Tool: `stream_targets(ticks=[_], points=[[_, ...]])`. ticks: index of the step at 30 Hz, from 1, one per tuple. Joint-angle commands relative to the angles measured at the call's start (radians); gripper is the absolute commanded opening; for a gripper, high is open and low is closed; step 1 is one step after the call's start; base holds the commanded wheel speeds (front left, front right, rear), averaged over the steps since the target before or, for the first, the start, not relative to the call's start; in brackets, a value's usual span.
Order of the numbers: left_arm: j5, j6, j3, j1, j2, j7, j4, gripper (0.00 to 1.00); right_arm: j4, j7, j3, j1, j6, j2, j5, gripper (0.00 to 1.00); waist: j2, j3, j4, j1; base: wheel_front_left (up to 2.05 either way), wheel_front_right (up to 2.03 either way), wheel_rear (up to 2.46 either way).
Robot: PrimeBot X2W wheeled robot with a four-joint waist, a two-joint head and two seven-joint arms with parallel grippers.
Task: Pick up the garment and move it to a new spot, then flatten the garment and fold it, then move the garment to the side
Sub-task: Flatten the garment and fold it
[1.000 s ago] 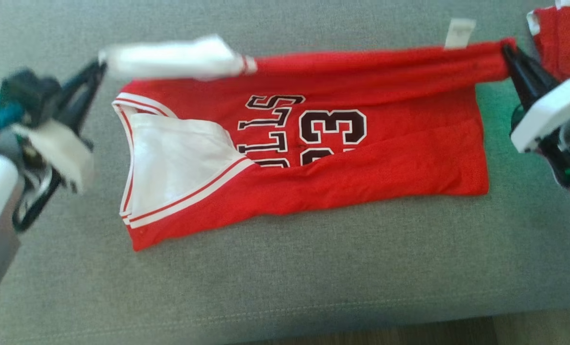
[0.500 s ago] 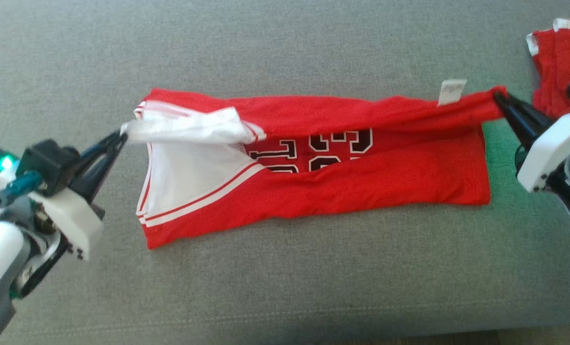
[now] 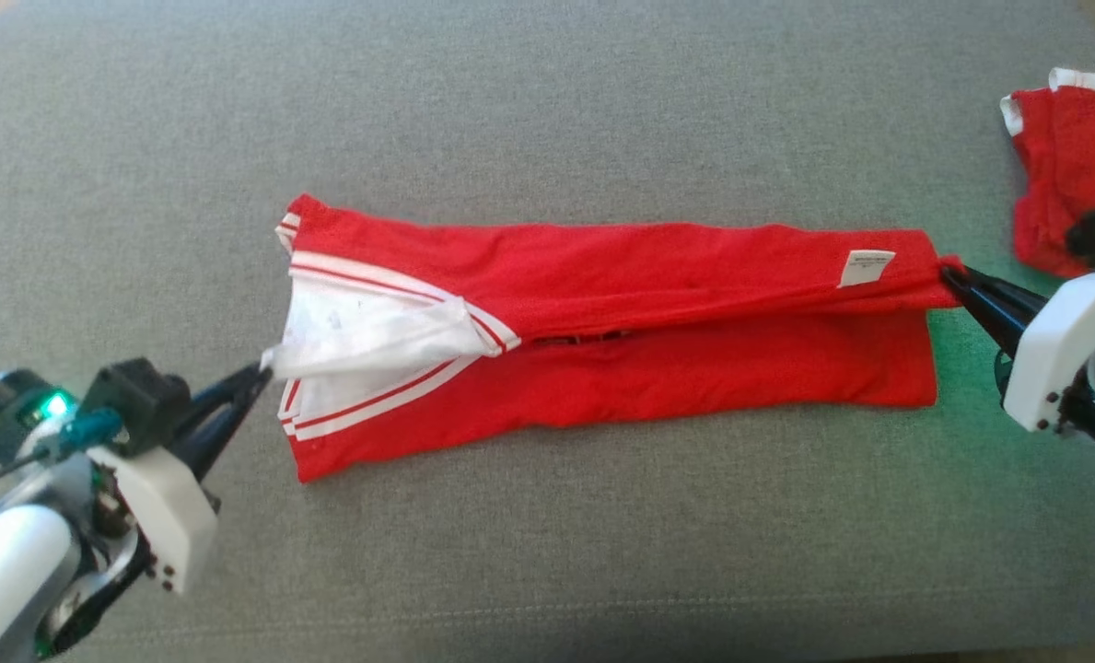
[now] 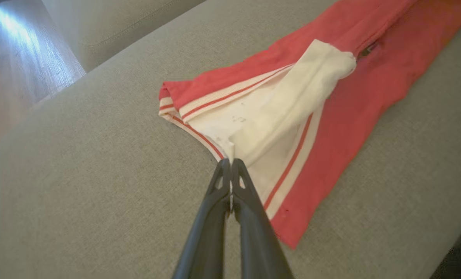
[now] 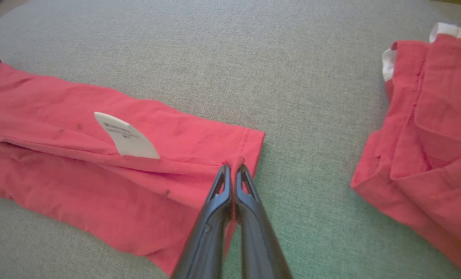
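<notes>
Limp, light jersey (image 3: 658, 378), likely best held by its edges: left gripper (image 3: 266, 370) pinches its 9 o'clock end, right gripper (image 3: 945, 270) its 3 o'clock end.

Red garment (image 3: 658, 368) with white trim, folded lengthwise into long strip, flat on grey cushion (image 3: 547, 110).

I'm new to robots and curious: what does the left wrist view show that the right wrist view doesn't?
Left wrist view: the left gripper pinching white fabric, and wooden floor. Right wrist view: the right gripper pinching the red hem, a white label, a second red garment. Both: the red jersey on the grey cushion.
</notes>
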Motion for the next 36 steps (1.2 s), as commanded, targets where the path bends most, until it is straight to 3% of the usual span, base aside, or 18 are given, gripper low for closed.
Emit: stream_targets(ticks=[1,5,6,7,9,10,11,16,21,28,36], points=[[-0.006,-0.006,0.042,-0.023,0.05,0.001,-0.017,0.0,-0.025,0.006,-0.003,0.029,-0.001,-0.048,0.008,0.0,-0.0001,-0.005,0.0,0.0001,0.0,0.0,0.0],[-0.01,-0.015,0.022,-0.011,0.037,0.005,-0.013,0.0,-0.032,0.033,-0.002,0.044,-0.001,-0.052,0.021,0.0,-0.0001,-0.014,-0.002,0.0001,0.0,0.0,0.0],[-0.009,-0.016,0.019,-0.01,0.033,0.004,-0.012,0.0,-0.033,0.036,-0.003,0.046,-0.001,-0.051,0.024,0.49,-0.0001,-0.016,-0.002,0.0001,0.0,0.0,0.0],[-0.011,-0.018,0.015,-0.008,0.029,0.004,-0.011,0.19,-0.035,0.039,-0.005,0.049,-0.001,-0.049,0.029,1.0,-0.0001,-0.018,-0.002,0.0001,0.0,0.0,0.0],[-0.017,-0.02,0.011,-0.005,0.023,0.005,-0.008,0.48,-0.039,0.044,-0.009,0.056,-0.001,-0.048,0.037,1.0,-0.0001,-0.023,-0.002,0.0001,0.0,0.0,0.0],[-0.019,-0.02,0.009,-0.003,0.022,0.006,-0.007,0.92,-0.042,0.047,-0.012,0.06,-0.001,-0.049,0.039,1.0,-0.0001,-0.026,-0.002,0.0001,0.0,0.0,0.0],[-0.023,-0.02,0.009,-0.001,0.021,0.005,-0.006,1.0,-0.044,0.053,-0.017,0.064,-0.001,-0.05,0.041,1.0,-0.0001,-0.029,-0.002,0.0001,0.0,0.0,0.0],[-0.029,0.011,0.032,0.002,0.019,-0.026,0.005,1.0,-0.045,0.034,-0.081,0.083,-0.001,-0.05,0.052,1.0,-0.0001,-0.051,0.003,0.0001,0.0,0.0,0.0],[-0.06,0.088,0.1,-0.009,-0.008,-0.091,0.009,1.0,-0.033,-0.018,-0.176,0.089,-0.001,-0.028,0.028,1.0,-0.0001,-0.078,0.009,0.0001,0.0,0.0,0.0],[-0.151,0.21,0.232,-0.023,-0.108,-0.196,-0.004,1.0,-0.036,-0.117,-0.324,0.105,-0.001,0.073,-0.053,1.0,-0.0001,-0.096,0.013,0.0001,0.0,0.0,0.0],[-0.176,0.262,0.294,-0.016,-0.228,-0.236,0.002,1.0,-0.075,-0.175,-0.464,0.147,-0.001,0.199,-0.179,1.0,-0.0001,-0.104,0.01,0.0001,0.0,0.0,0.0]])
